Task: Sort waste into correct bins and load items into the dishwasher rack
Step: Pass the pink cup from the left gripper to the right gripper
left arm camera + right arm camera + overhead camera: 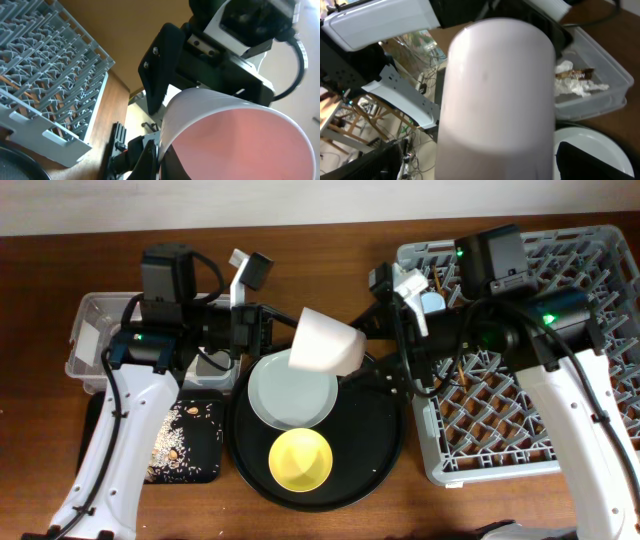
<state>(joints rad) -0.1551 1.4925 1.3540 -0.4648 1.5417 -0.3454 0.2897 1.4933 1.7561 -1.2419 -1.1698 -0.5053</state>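
1. Overhead: the left gripper (283, 335) is clamped on the rim of the pink cup (325, 342), which it holds tipped on its side in the air over the pale plate (290, 392). The right gripper (368, 350) has its jaws spread wide at the cup's far end; I can't tell if they touch it
2. Overhead, rest of the layout: the plate and the yellow bowl (300, 458) sit on the round black tray (385, 442), with the bowl nearer the front edge. The dishwasher rack (560, 255) is on the right, with the light-blue cup (432, 302) in its far-left corner. The clear tub (85, 350) is at far left. The black rectangular tray (195, 465) in front of it holds food scraps (170, 445)
3. Left wrist: the cup (235, 142) fills the lower right, its pink inside facing the camera. A black finger (149, 159) pinches the rim at the bottom edge. The right arm's black and white housing is right behind the cup. The rack (45, 65) is upper left on the wooden table (117, 107)
4. Right wrist: the cup's pale outer wall (500, 100) blocks most of the frame. The black fingers (587, 160) sit wide apart either side of it; contact isn't visible. The tub (615, 75) behind it holds the crumpled napkin (572, 86) with the candy wrapper (576, 74) lying on it. The plate (615, 150) is at lower right
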